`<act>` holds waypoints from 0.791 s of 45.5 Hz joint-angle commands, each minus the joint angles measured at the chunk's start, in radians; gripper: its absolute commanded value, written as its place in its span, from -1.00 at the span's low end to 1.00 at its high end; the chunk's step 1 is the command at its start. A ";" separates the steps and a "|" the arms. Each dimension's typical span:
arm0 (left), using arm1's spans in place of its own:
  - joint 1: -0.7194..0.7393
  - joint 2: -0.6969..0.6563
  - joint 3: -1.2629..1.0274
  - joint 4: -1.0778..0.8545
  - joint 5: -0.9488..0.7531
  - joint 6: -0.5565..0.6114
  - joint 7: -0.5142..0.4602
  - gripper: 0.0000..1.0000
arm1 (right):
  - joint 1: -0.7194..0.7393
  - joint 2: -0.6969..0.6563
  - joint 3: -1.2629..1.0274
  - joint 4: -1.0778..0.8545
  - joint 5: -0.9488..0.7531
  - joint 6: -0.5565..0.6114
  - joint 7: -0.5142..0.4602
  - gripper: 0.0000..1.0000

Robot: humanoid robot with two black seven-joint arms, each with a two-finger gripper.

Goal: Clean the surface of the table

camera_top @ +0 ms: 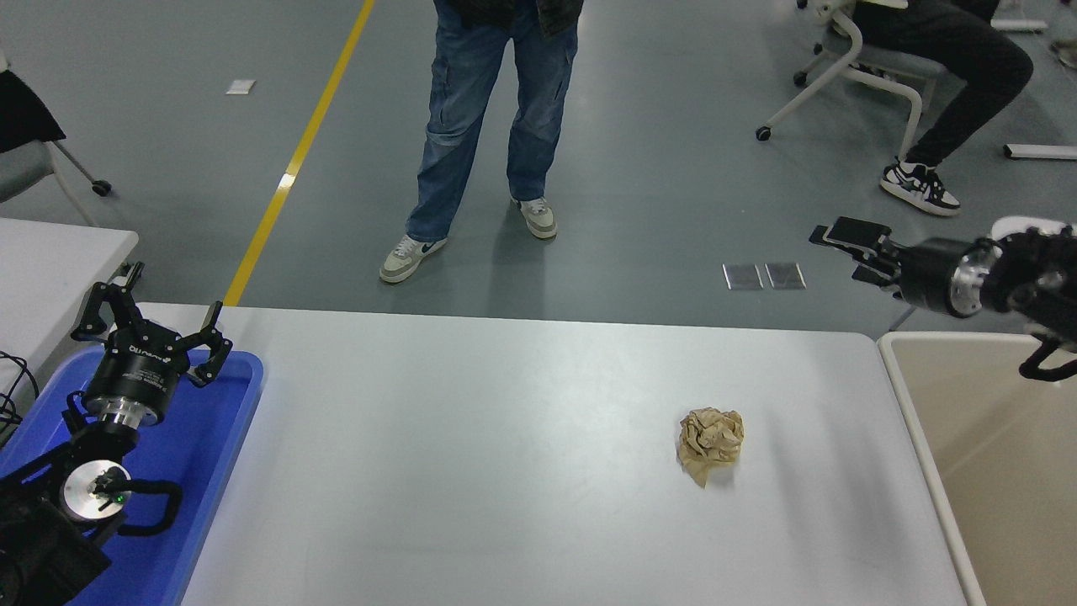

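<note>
The white-grey table surface (471, 471) fills the middle of the head view. A crumpled ball of brown paper (711, 443) lies on it at the right of centre. My right gripper (844, 246) is open and empty, held high beyond the table's far right corner, pointing left, well up and to the right of the paper. My left gripper (151, 324) is open and empty, parked over the blue tray at the lower left.
A blue plastic tray (227, 438) lies at the table's left end. A beige bin (993, 454) stands against the right end. A person in jeans (484, 126) stands beyond the far edge. Another person sits on a chair (858, 67) at the top right. A smaller white table (50, 252) is at left.
</note>
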 commanded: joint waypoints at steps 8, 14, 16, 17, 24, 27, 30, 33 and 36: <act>0.000 0.000 0.000 0.000 0.000 0.000 0.000 1.00 | 0.155 0.136 -0.215 0.118 -0.282 0.126 0.002 0.98; 0.000 0.000 0.000 0.000 0.000 0.000 0.000 1.00 | 0.152 0.221 -0.276 0.116 -0.292 0.126 0.000 0.98; 0.000 0.000 0.000 0.000 0.000 0.000 0.000 1.00 | 0.147 0.244 -0.291 0.116 -0.292 0.125 0.000 0.98; 0.000 0.000 0.000 0.000 0.000 0.000 0.000 1.00 | 0.144 0.256 -0.298 0.116 -0.293 0.123 0.000 0.98; 0.000 0.000 0.000 0.000 0.000 0.000 0.000 1.00 | 0.092 0.337 -0.314 0.067 -0.296 0.113 -0.005 0.98; 0.000 0.000 0.000 0.000 0.000 0.000 0.000 1.00 | 0.058 0.359 -0.316 0.017 -0.295 0.097 -0.005 0.98; 0.000 0.000 0.000 0.000 0.000 0.000 0.000 1.00 | 0.014 0.374 -0.318 -0.040 -0.296 0.082 -0.005 0.98; 0.000 0.000 0.000 0.000 0.000 0.000 0.000 1.00 | -0.020 0.402 -0.318 -0.080 -0.295 0.079 -0.005 0.98; 0.000 0.000 0.000 0.000 0.000 0.000 0.000 1.00 | -0.048 0.428 -0.317 -0.092 -0.295 0.068 -0.005 0.98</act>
